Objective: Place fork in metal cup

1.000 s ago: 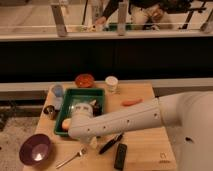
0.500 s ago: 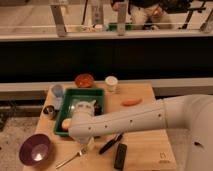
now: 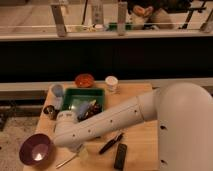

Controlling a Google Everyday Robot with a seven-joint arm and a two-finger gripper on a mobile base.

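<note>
My arm [image 3: 117, 122] fills about a quarter of the view, a thick white limb running from the right edge down and left across the wooden table [image 3: 137, 92]. Its end hangs low over the table's front left. The gripper [image 3: 80, 150] sits there, between the purple bowl [image 3: 36, 150] and the black pen [image 3: 111, 143]. The wrist covers it, so I cannot tell how wide it stands or whether it has hold of anything.

Behind the arm lies a green tray [image 3: 75, 94], its contents partly hidden. The purple bowl sits at the front left corner. An orange bowl [image 3: 84, 80] stands at the back, with a white cup [image 3: 111, 83] to its right. A pale blue-grey cup [image 3: 57, 91] stands just left of the tray. A black block [image 3: 120, 156] lies near the front edge, beside the pen.

The fork [image 3: 67, 161] lies slanted on the wood at the front edge, just right of the purple bowl and just below the gripper. The metal cup [image 3: 49, 111] stands at the left edge, in front of the blue-grey cup and well apart from the fork.
</note>
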